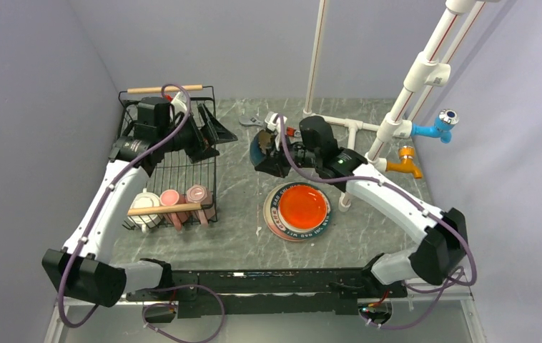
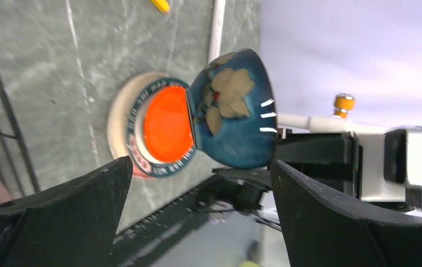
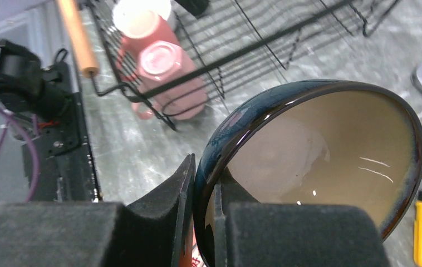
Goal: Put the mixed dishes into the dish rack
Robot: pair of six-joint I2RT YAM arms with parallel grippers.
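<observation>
White capital letters are printed around a dark band on the rim of the lettered-rim plate (image 1: 274, 214). In the top view they are too small to be read with certainty. In the left wrist view the band is seen sideways and part of it is hidden by the dark teal bowl (image 2: 231, 122), so single letters can be made out there but no whole word. No other text, label, brand or number can be read.
</observation>
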